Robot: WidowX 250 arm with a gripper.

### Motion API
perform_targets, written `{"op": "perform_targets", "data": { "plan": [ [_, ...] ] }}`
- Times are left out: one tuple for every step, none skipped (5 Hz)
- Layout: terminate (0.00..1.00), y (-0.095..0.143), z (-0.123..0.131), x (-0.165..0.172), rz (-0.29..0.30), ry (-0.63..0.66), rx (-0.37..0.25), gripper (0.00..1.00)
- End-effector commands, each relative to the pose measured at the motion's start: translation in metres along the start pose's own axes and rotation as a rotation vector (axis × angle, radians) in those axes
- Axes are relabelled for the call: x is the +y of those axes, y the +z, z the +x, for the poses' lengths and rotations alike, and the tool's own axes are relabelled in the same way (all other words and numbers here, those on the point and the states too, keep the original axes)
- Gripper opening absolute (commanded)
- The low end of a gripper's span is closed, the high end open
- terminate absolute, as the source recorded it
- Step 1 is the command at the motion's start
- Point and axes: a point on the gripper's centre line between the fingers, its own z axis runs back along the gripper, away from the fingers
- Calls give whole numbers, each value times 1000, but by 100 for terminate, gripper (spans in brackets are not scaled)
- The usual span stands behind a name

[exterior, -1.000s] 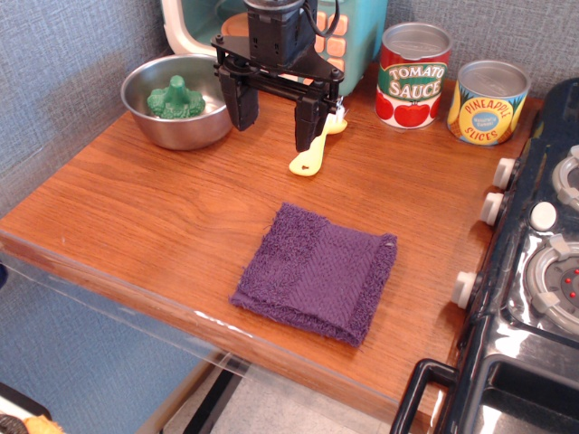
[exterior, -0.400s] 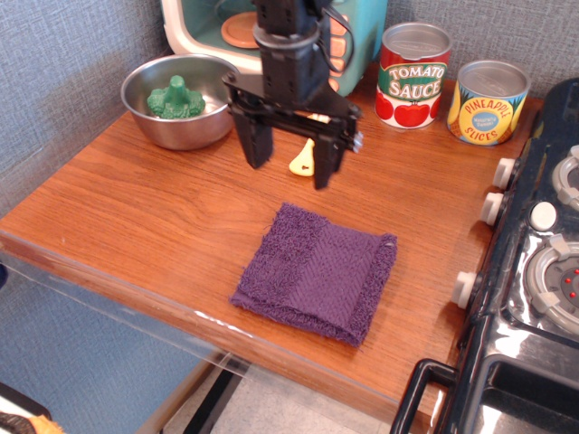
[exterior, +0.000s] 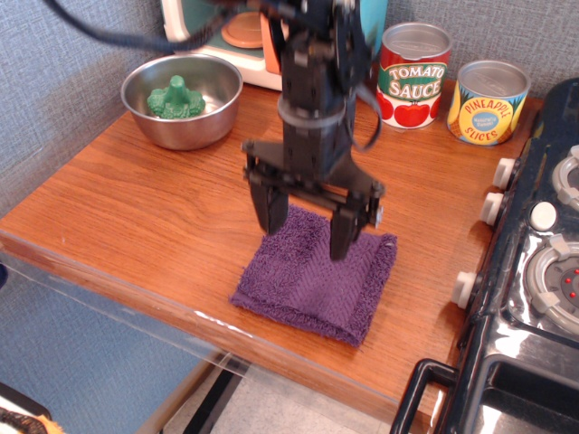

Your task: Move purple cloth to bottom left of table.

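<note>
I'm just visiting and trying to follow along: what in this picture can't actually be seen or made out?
- The far part of the purple cloth is hidden behind the gripper.
- Whether the fingers touch the cloth: the single view cannot settle it.
- The toy stove is cut off by the right edge.
- The teal appliance is cut off by the top edge and blocked by the arm.
- The small print on the pineapple can is too small to read.

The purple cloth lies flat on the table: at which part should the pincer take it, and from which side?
Probably from straight above, pinching the purple cloth near its far half, where the open pincer already hangs. It lies flat and folded on the table, so no edge stands up for a side grip.
</note>
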Motion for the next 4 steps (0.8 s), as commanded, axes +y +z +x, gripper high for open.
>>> {"op": "perform_targets", "data": {
  "plan": [
    [0, -25, -2, 1, 38, -3, -51, 100],
    [0, -46, -8, 0, 47, -23, -83, 100],
    [0, -50, -9, 2, 4, -7, -83, 100],
    [0, -47, -9, 6, -10, -5, -76, 100]
  ]
}}
